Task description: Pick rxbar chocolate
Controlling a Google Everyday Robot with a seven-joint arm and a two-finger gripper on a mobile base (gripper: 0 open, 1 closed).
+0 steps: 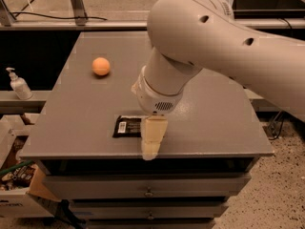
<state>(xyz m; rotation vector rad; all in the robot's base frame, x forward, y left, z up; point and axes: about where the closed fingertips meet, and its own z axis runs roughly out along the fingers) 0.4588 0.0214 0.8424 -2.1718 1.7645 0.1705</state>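
Note:
The rxbar chocolate (127,126) is a flat black bar with a white label patch, lying near the front edge of the grey table (76,113). Its right end is hidden behind my gripper (151,140). The cream gripper hangs from the big white arm and stands right over the bar's right end, reaching down to the table's front edge.
An orange ball (101,66) lies at the table's left back. A soap bottle (17,84) stands on a shelf at the left. Boxes (14,185) sit on the floor at the lower left. Drawers (147,192) are under the table.

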